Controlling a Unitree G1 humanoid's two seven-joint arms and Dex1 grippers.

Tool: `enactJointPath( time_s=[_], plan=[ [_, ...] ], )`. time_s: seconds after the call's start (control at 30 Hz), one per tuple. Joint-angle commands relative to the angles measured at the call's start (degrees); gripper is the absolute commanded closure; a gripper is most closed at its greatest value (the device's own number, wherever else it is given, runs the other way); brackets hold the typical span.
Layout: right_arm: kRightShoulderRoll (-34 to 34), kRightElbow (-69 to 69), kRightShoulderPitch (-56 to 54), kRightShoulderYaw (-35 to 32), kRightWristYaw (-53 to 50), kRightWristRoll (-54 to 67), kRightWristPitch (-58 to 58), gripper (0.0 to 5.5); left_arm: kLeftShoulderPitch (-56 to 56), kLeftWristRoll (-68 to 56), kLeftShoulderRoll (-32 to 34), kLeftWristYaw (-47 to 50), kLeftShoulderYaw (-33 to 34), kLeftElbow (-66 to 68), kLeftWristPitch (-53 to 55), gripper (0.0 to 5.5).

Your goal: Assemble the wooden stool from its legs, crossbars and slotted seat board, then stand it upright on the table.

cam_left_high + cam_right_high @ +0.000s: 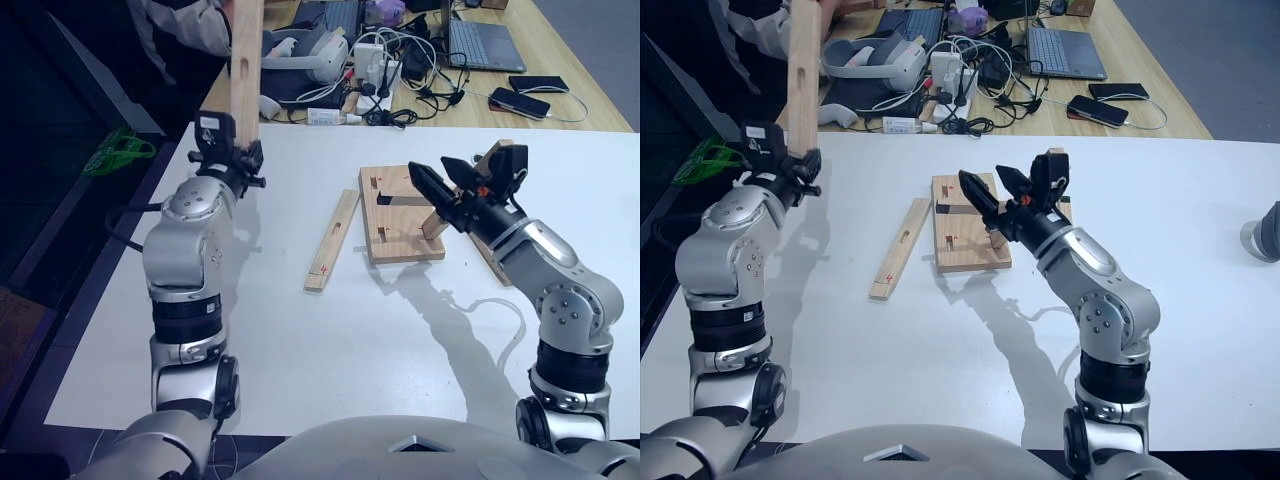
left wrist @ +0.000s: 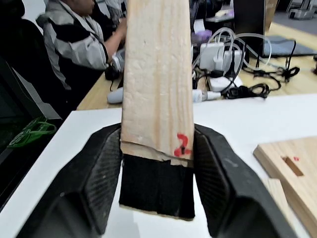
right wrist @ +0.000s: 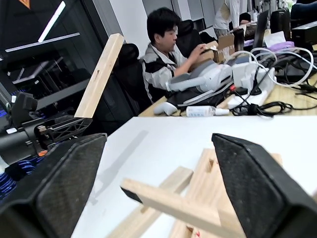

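Place: a shared office that doubles as a robotics lab.
Worktop: a plain white worktop (image 1: 330, 340) meets a long wooden desk (image 1: 585, 95) at 12 o'clock.
Computers: an open laptop (image 1: 478, 40) sits on the desk at 1 o'clock, and a second laptop (image 1: 335, 15) at 12 o'clock.
Phones: two dark phones (image 1: 520, 102) lie by a cable at 1 o'clock.
Power: white plug adapters (image 1: 372, 62) sit in a tangle of black and white cables (image 1: 420, 92) at 12 o'clock.
Lab gear: a white headset (image 1: 305, 55) lies on the desk at 11 o'clock.
Seating: black office chairs (image 3: 130, 57) stand along the desk.
Walls: a dark glass partition (image 3: 44, 49) stands at 10 o'clock, with a bright light strip (image 3: 52, 21) showing in it.
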Motion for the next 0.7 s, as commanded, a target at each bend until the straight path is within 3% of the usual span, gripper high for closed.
enactJointPath(
  time_s=[0.03, 0.37, 0.7],
  plan=[
    [1.38, 1.32, -4.59, -1.82, -2.16, 2.98, 1.95, 1.5, -4.86, 0.74, -0.22, 0.38, 0.59, 1.06, -5.22, 3.45],
    [6.8, 14.73, -24.89, -8.69, -9.65, 12.27, 3.09, 1.5, -8.71, -4.61, -1.11, -7.1, -1.36, -1.05, -8.78, 3.45],
    [6.37, 19.45, -30.02, -9.23, -6.87, 18.8, 4.82, 1.5, -4.46, -7.37, -1.43, -13.15, -6.15, -7.91, -9.46, 3.45]
  ],
)
